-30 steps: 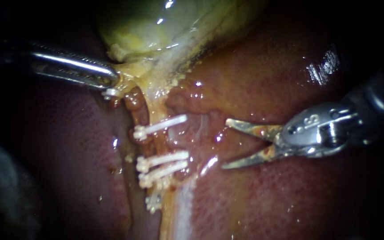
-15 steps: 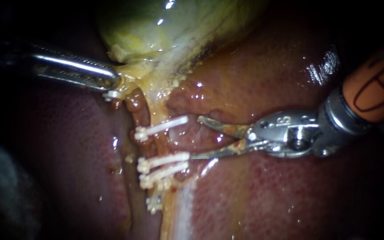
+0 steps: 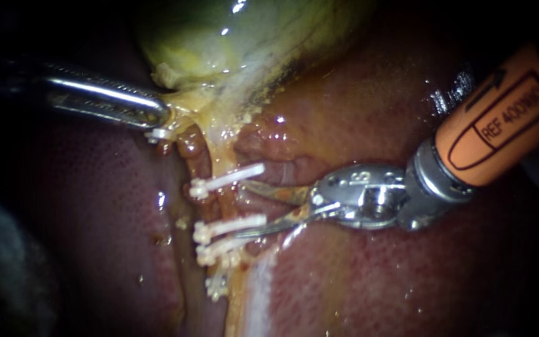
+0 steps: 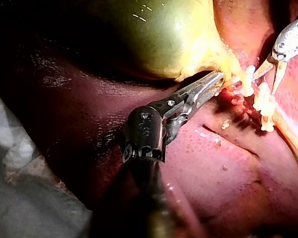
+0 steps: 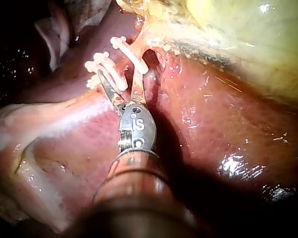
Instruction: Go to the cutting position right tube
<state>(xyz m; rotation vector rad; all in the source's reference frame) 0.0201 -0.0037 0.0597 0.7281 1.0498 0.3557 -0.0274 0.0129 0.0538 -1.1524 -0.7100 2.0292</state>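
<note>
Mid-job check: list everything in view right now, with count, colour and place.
gallbladder: one, yellow-green, above the clips.
liver: one, dark red, under and around everything.
tube: one clearly seen, reddish-brown, running down from the gallbladder's neck under the clips.
clips: at least four, white, across the tube, above and below the open blades.
sheet: one, pale grey, beyond the liver's edge, beside the left instrument's shaft.
left instrument: one, silver, jaws shut on the gallbladder's neck.
right instrument: one, silver tip, orange shaft, blades open around the stretch between clips.

Silver-tipped right instrument (image 3: 243, 209) wears an orange sleeve.
</note>
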